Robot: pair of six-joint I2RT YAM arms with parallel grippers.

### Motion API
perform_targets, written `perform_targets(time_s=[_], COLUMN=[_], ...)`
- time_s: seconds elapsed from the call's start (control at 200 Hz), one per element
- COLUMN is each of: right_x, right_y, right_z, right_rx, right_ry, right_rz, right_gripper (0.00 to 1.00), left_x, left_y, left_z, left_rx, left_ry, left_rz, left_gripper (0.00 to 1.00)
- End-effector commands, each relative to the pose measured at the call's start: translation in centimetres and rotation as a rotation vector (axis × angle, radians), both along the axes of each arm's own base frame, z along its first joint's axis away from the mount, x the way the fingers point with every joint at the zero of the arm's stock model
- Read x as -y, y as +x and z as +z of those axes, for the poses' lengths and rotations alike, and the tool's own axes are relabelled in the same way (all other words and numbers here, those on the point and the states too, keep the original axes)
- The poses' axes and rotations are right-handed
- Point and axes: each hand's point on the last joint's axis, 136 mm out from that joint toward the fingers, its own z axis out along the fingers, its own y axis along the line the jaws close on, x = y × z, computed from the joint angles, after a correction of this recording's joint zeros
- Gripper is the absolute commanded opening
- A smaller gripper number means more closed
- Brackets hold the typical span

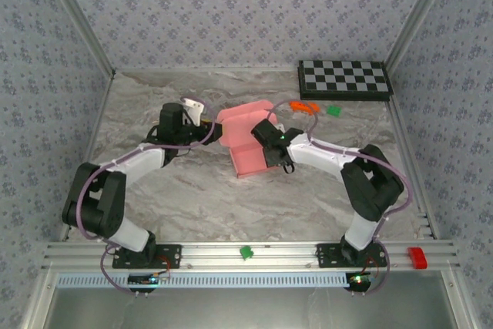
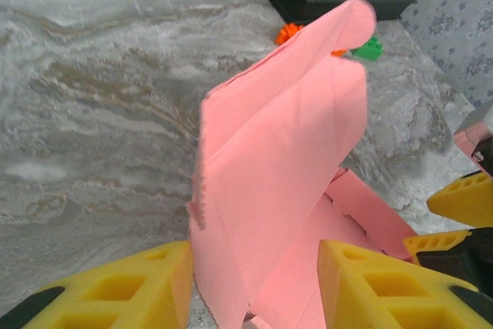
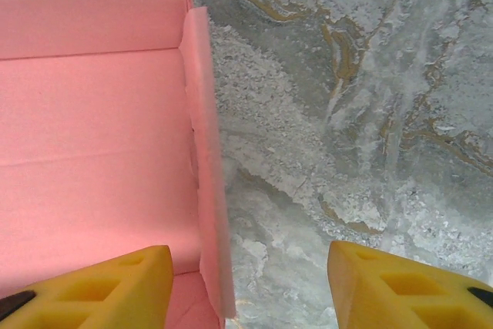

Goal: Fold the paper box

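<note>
The left tool [image 2: 254, 267] reaches in from the left side of the worktop [image 1: 192, 190] toward its middle. Its yellow fingers [image 2: 131, 287] stand apart, and a raised flap of the paper box [image 1: 245, 152] goes up between them, close to the left finger and free from the right one, so this tool is open at a middle width and pinches nothing. The salmon-pink paper box lies about in the middle of the worktop, a little toward the far edge, partly folded, with its base flat and some walls lifted. The right tool [image 3: 250, 267] is at the right side of the box, above a low side wall. Its fingers [image 3: 400, 279] are apart too, the thin wall stands between them nearer the left finger, and nothing is clamped. At the far right corner of the worktop lies a black-and-white chequered board [image 1: 344, 79]. Just in front of it, toward the box, a small orange piece [image 1: 303, 106] and a green block [image 1: 333, 111] lie near each other.
</note>
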Motion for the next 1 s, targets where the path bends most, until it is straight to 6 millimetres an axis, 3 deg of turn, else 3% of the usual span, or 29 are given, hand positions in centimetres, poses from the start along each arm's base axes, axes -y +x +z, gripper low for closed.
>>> perform_targets(time_s=[0.0, 0.15, 0.39, 0.65, 0.83, 0.995], right_x=[0.3, 1.8, 5.3, 7.8, 8.5, 8.7], right_y=[0.4, 0.4, 0.0, -0.7, -1.0, -1.1], right_z=[1.5, 3.0, 3.8, 3.7, 3.4, 3.2], right_rx=[0.066, 0.127, 0.148, 0.149, 0.141, 0.137], right_ry=[0.043, 0.079, 0.137, 0.194, 0.210, 0.215], right_rz=[-0.002, -0.041, -0.115, -0.169, -0.177, -0.176], right_gripper=[0.57, 0.57, 0.57, 0.57, 0.57, 0.57], left_x=[-0.9, -3.3, -9.6, -17.9, -20.2, -20.4], left_y=[-0.3, 0.1, 2.3, 4.2, 6.0, 8.2], left_z=[1.2, 1.8, 2.4, -0.4, -2.7, -4.8], left_rx=[0.048, 0.053, -0.003, -0.323, -0.450, -0.526], left_ry=[0.065, 0.119, 0.222, 0.360, 0.411, 0.433], left_rz=[0.015, 0.106, 0.372, 0.715, 0.832, 0.855], left_gripper=[0.46, 0.47, 0.46, 0.42, 0.42, 0.38])
